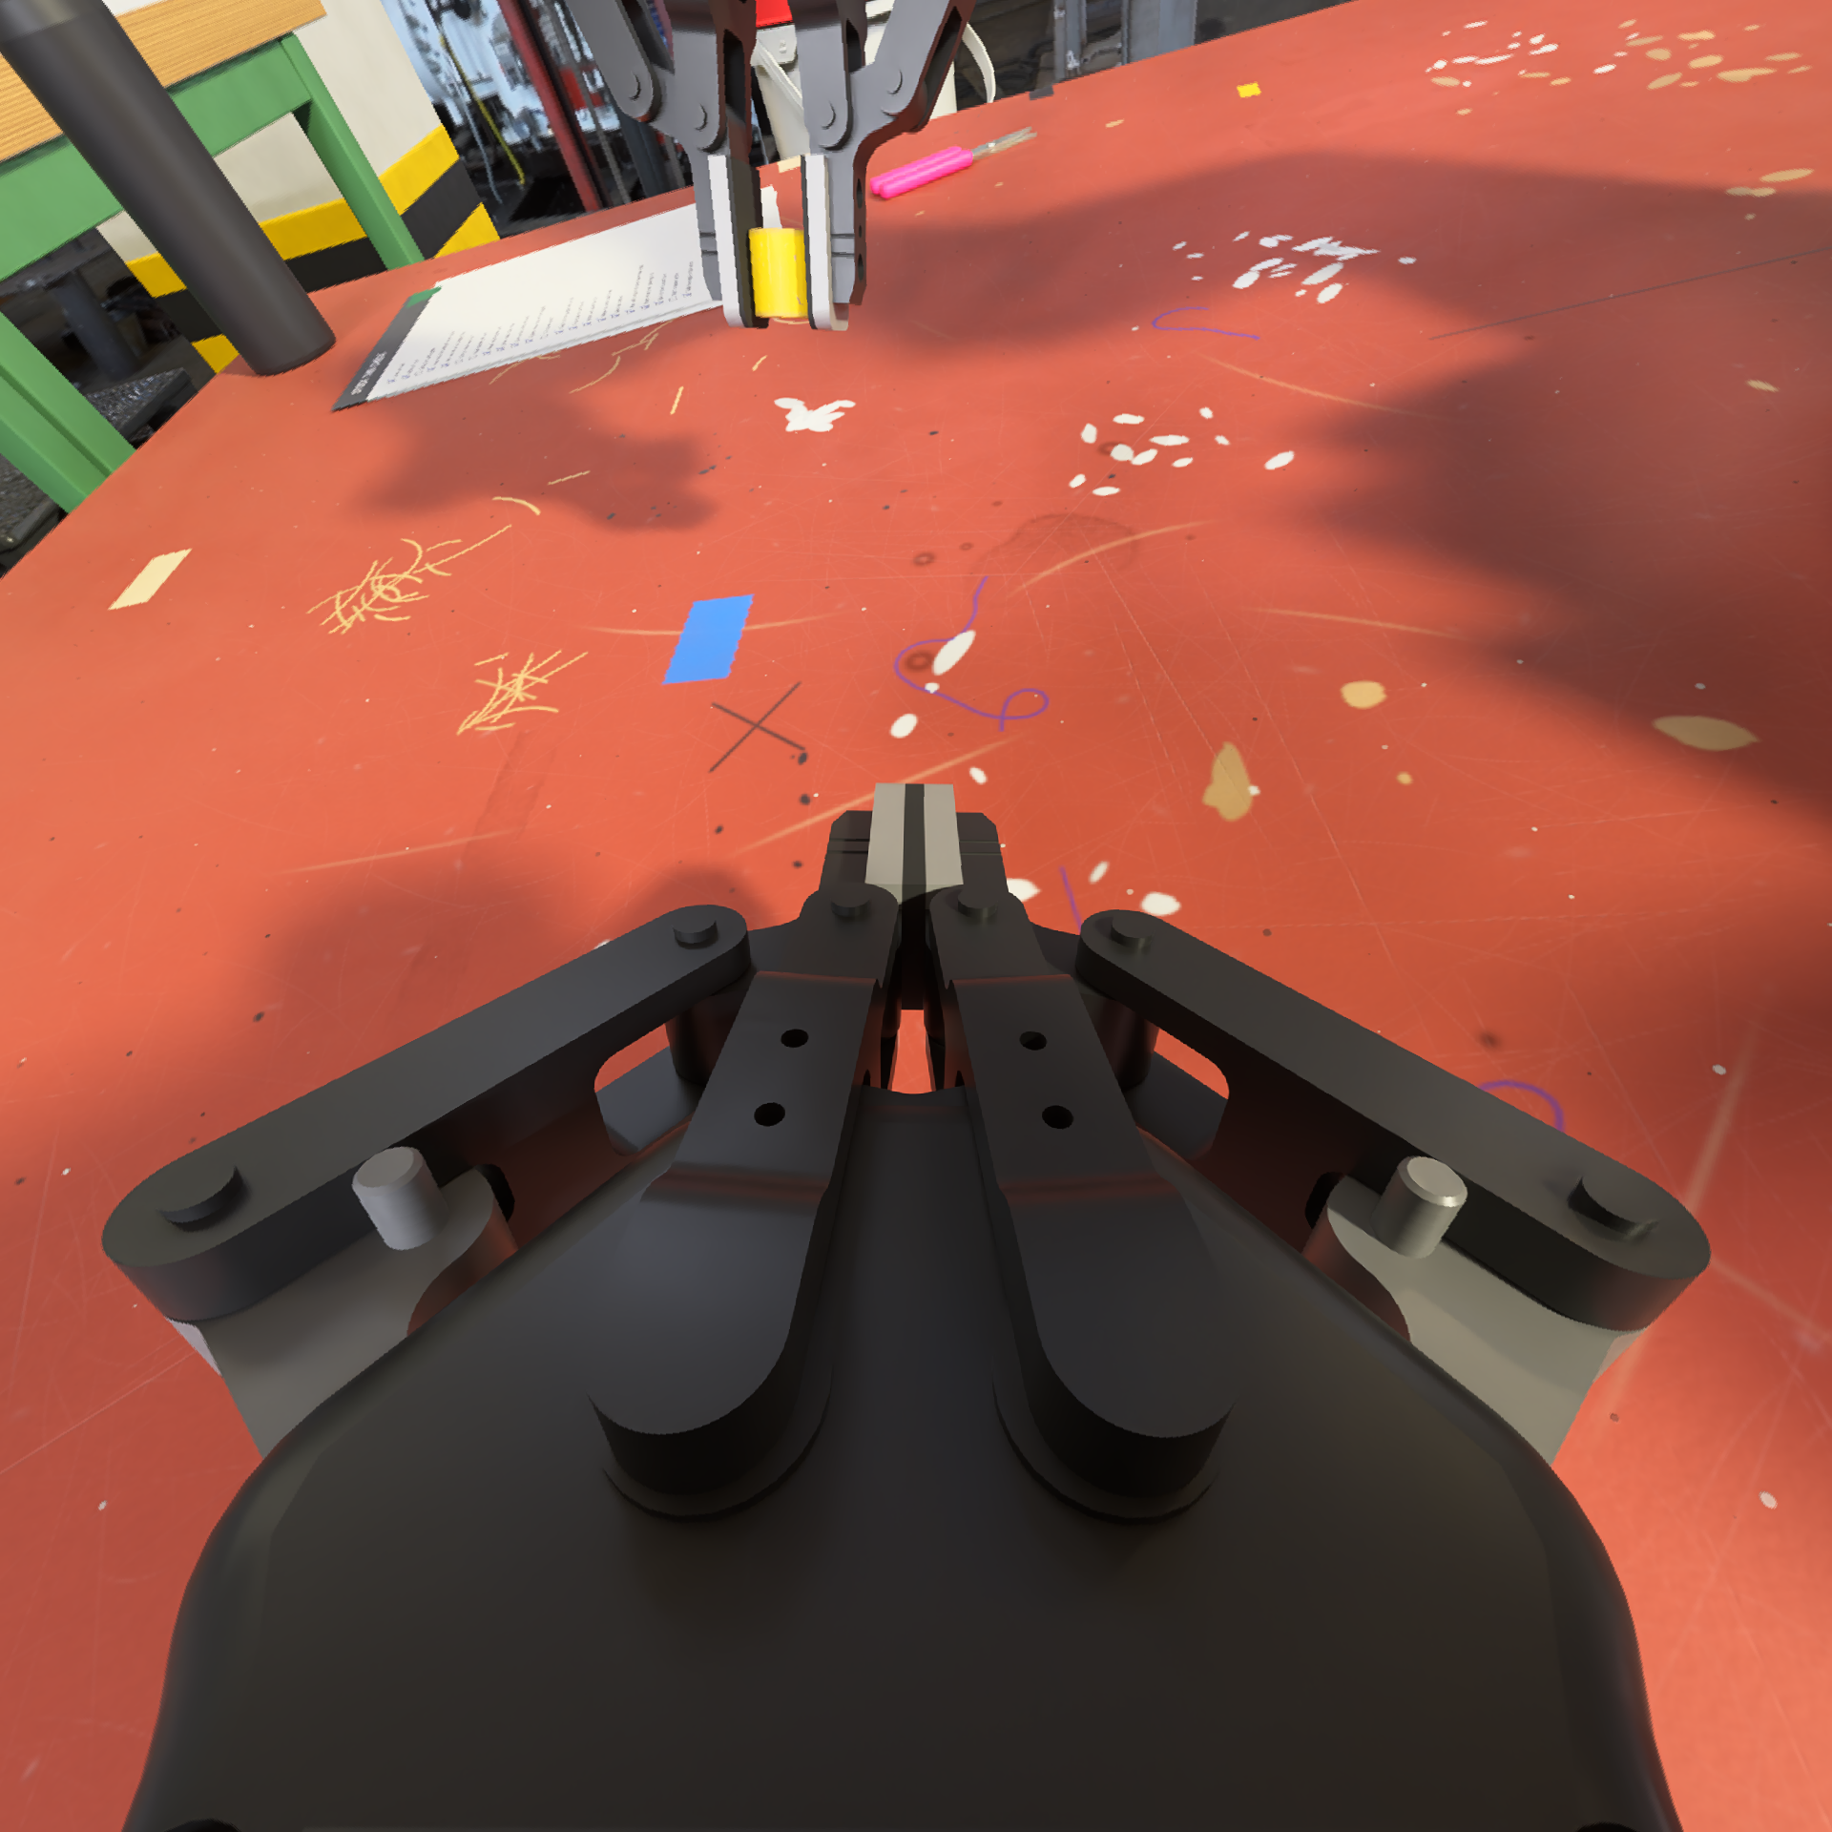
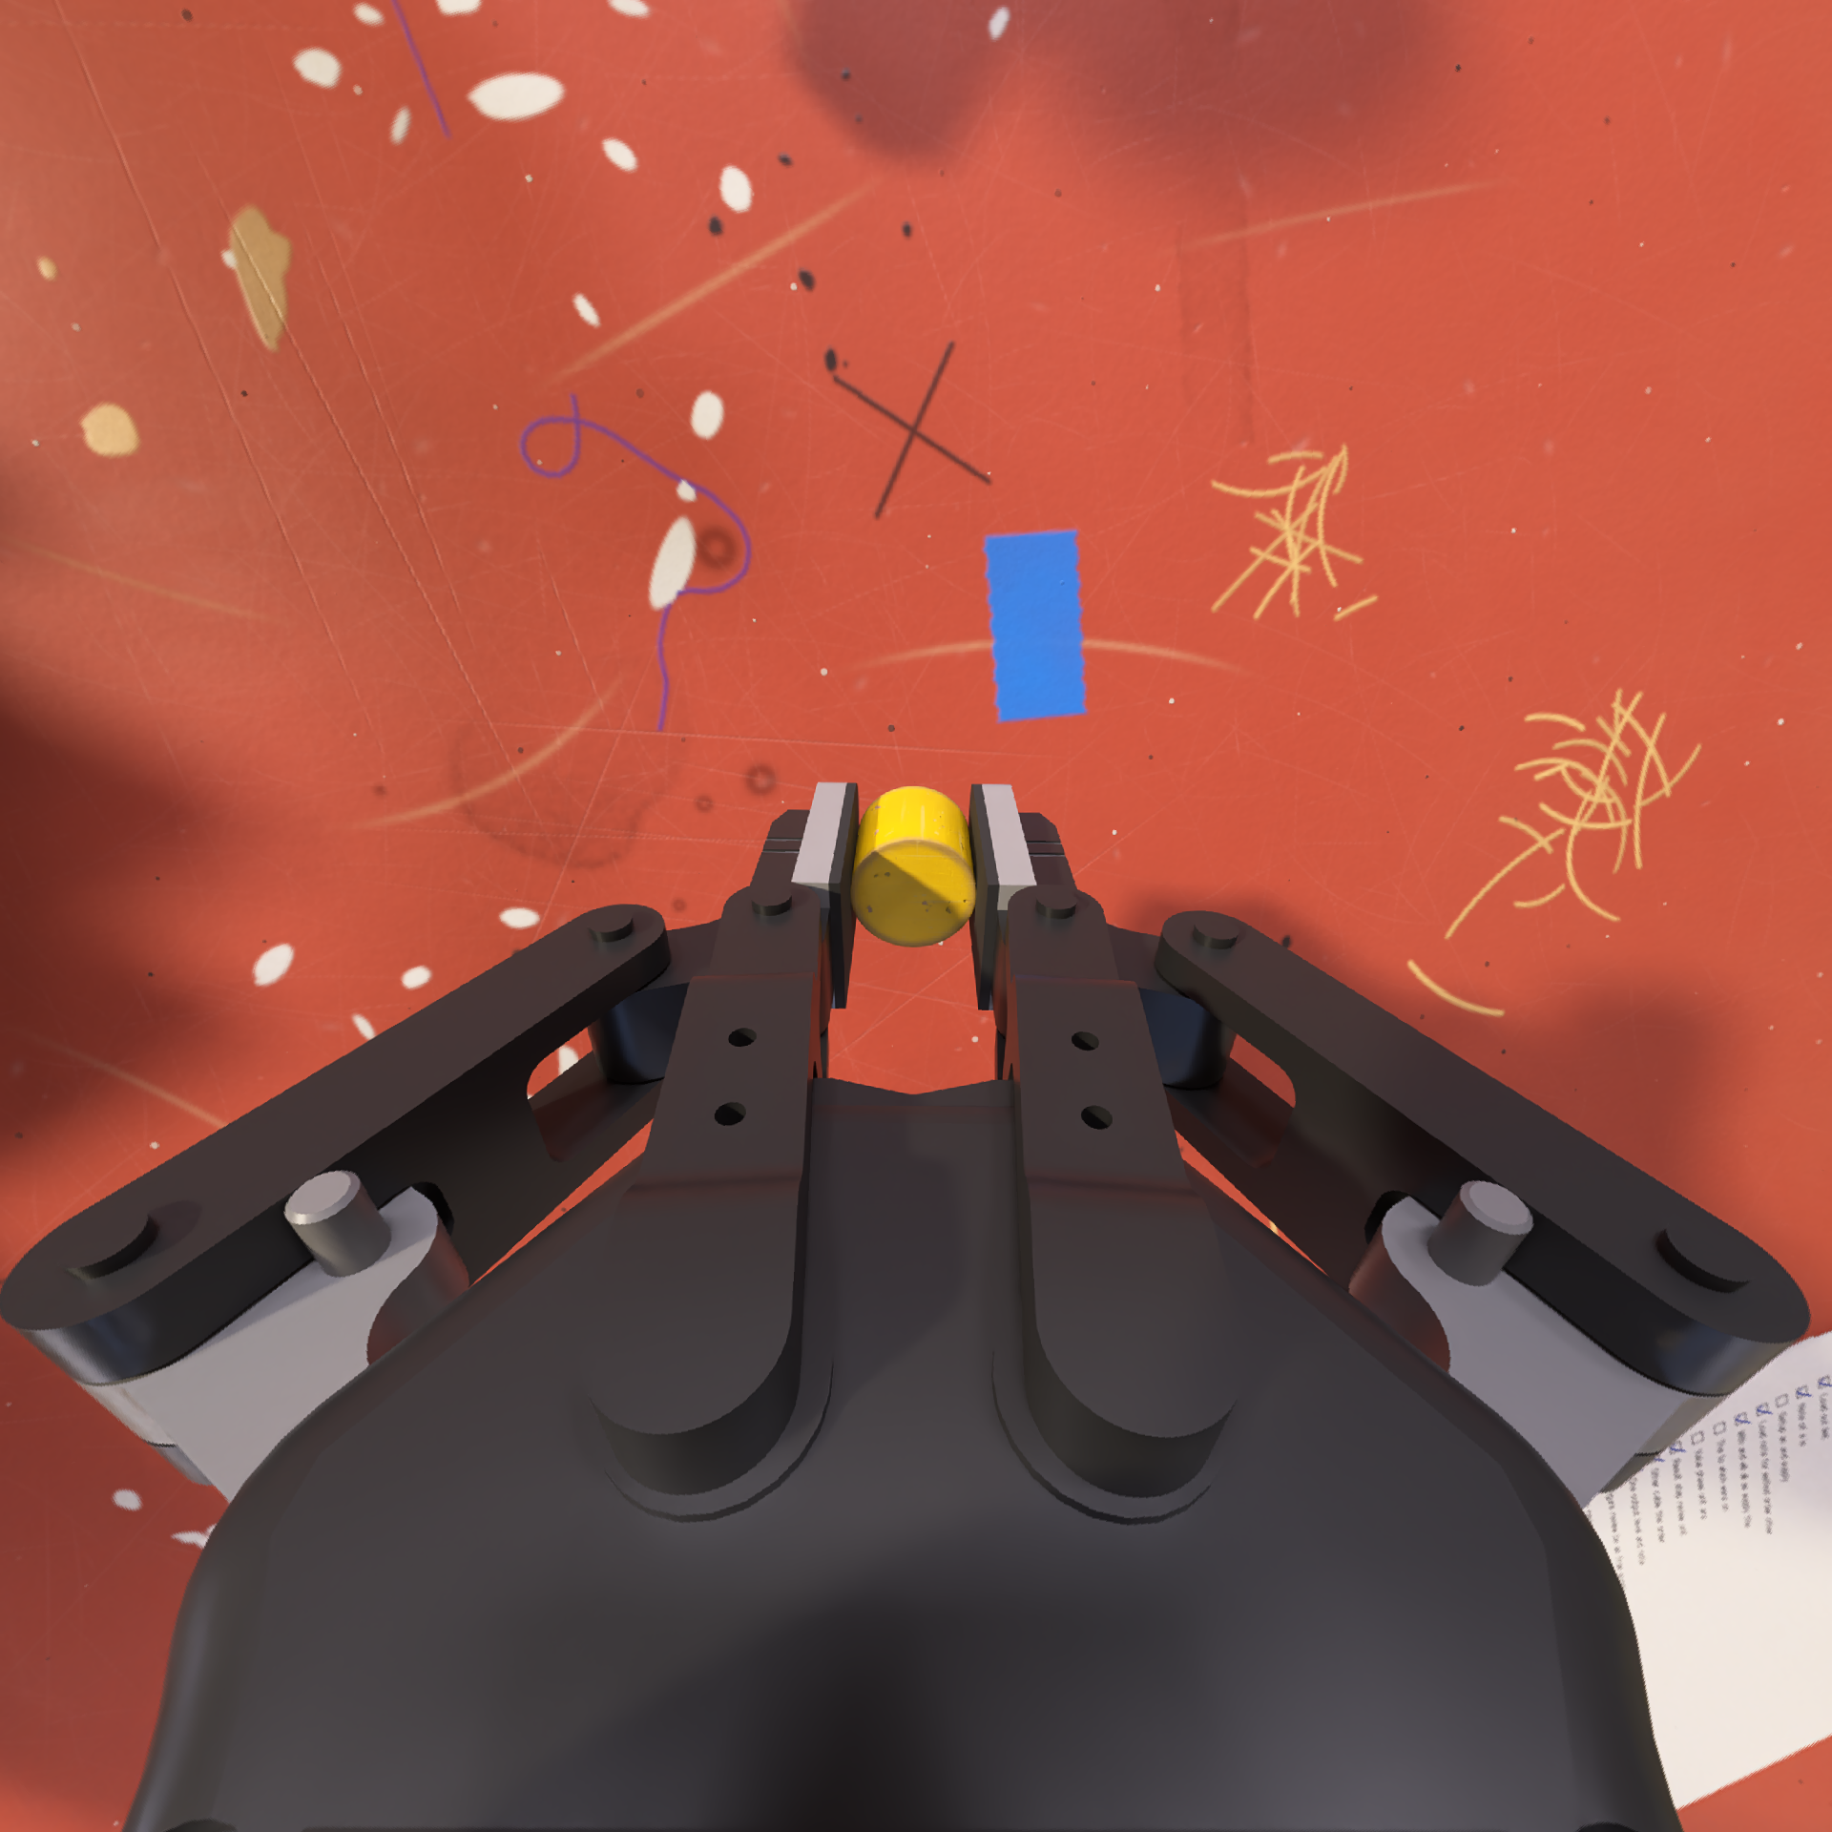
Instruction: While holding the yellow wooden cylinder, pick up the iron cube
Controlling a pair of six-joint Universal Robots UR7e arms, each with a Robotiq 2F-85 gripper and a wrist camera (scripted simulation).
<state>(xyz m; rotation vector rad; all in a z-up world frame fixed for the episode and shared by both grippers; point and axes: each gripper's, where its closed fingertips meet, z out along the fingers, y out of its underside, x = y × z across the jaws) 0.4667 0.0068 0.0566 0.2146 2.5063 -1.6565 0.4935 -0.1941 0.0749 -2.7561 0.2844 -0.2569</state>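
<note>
While the right gripper has its two pads pressed against the sides of the yellow wooden cylinder, the cylinder sits between them near the fingertips, flat end toward the wrist camera, lifted clear of the red table. Left wrist view shows that same gripper farther off, pointing down, cylinder pinched between the white pads, just above the table by the edge of a printed paper sheet. Left gripper is fully closed, pads touching, nothing between them, angled low over the table. Iron cube: not visible in either view, can't tell where it is. Blue tape rectangle lies on the table between the two grippers, black X mark just beside it; both also show in the right wrist view, tape ahead of the cylinder, X beyond. Pink-handled tool lies at the far table edge. Dark post stands at the table corner, green bench behind it. Paper sheet corner lower right in the right wrist view.
</note>
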